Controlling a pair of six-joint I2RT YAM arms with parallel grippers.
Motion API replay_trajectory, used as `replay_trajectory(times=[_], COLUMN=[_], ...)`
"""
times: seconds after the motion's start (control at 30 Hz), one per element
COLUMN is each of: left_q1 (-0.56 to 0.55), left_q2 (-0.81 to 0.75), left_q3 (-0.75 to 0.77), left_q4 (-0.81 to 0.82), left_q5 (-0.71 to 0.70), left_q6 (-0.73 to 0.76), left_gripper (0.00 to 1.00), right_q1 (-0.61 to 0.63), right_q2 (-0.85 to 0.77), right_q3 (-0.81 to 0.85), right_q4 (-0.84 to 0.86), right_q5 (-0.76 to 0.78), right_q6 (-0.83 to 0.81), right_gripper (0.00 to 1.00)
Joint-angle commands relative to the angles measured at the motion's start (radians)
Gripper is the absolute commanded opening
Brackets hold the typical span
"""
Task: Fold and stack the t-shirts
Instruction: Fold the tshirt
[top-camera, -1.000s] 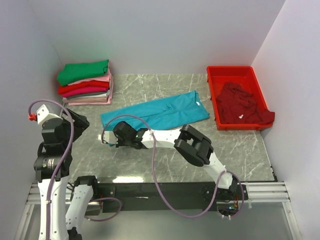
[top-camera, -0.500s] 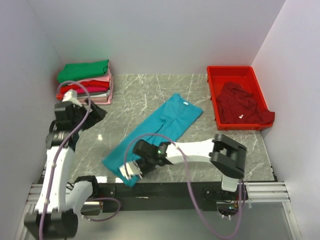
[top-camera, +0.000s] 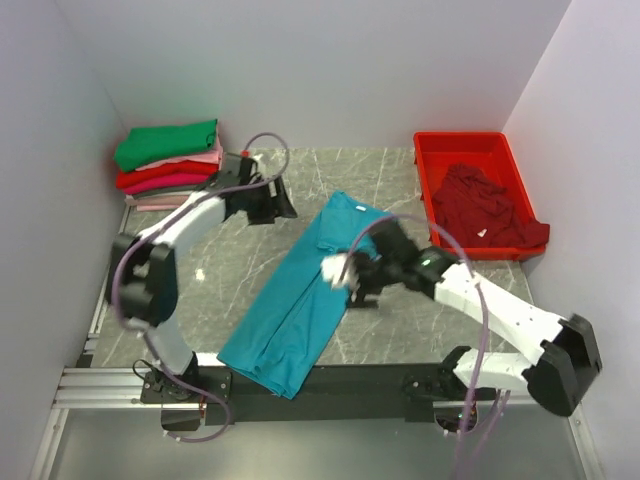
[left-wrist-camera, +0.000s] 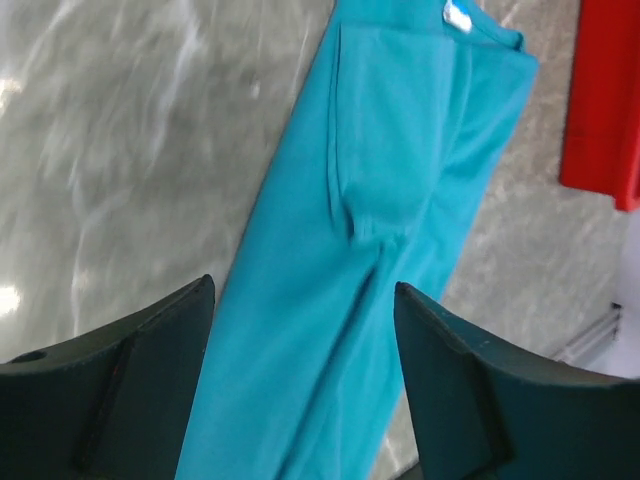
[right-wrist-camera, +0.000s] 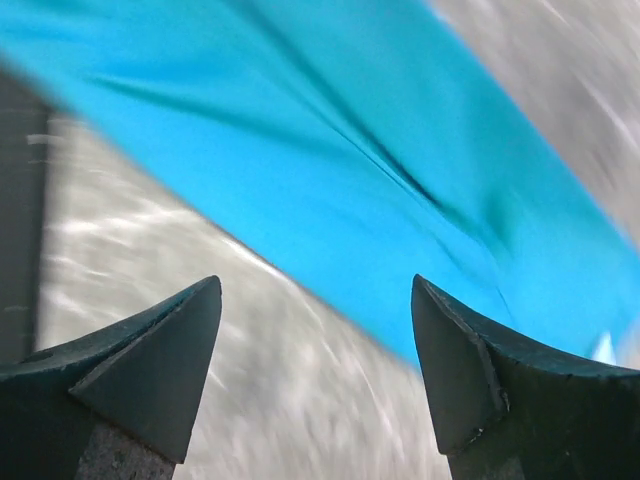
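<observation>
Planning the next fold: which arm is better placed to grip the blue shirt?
Probably right: the right gripper, open, hovers at the edge of the blue shirt. The left gripper is off it, near the stack.

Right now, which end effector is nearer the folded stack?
Left. The left end effector is beside the stack; the right end effector is farther off, by the teal shirt.

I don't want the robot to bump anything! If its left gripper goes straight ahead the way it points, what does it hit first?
Probably the teal-blue t-shirt: the left gripper points right at it, nothing between, though the distance is unclear.
</observation>
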Motion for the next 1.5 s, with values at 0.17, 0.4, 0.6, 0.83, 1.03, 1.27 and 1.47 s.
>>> replay_trajectory(times=[0.17,0.4,0.6,0.83,1.03,1.27,1.47], left_q1=[-0.093,-0.105,-0.124,-0.125,-0.089,0.129,0.200], left_q2=[0.424,0.582,0.709,0.795,0.777,0.628,0.582], left_q3=[0.423,0.548,0.693,0.765,0.756,0.479,0.428], left_q4=[-0.108,-0.122,-0.196,-0.217,-0.164,0.028,0.025], left_q5=[-0.024,0.105,0.104,0.124,0.128,-0.005,-0.106], left_q6=[0.154,0.159,0.142,0.117,0.065,-0.212,-0.309], left_gripper=[0.70,0.66,0.52,0.21,0.00,0.00,0.00], right_q1=[-0.584,-0.682,-0.724,-0.736,-0.739,-0.739,-0.738], right_q2=[-0.026,-0.050,-0.044,-0.036,-0.017,0.057,0.144], right_q3=[0.029,-0.014,-0.011,-0.011,-0.005,0.017,0.043], right_q4=[0.049,0.094,0.093,0.096,0.090,0.102,0.163], right_q5=[-0.291,-0.325,-0.348,-0.348,-0.331,-0.257,-0.178], right_q6=[0.239,0.297,0.311,0.317,0.314,0.361,0.470], right_gripper=[0.82,0.82,0.82,0.82,0.82,0.82,0.82])
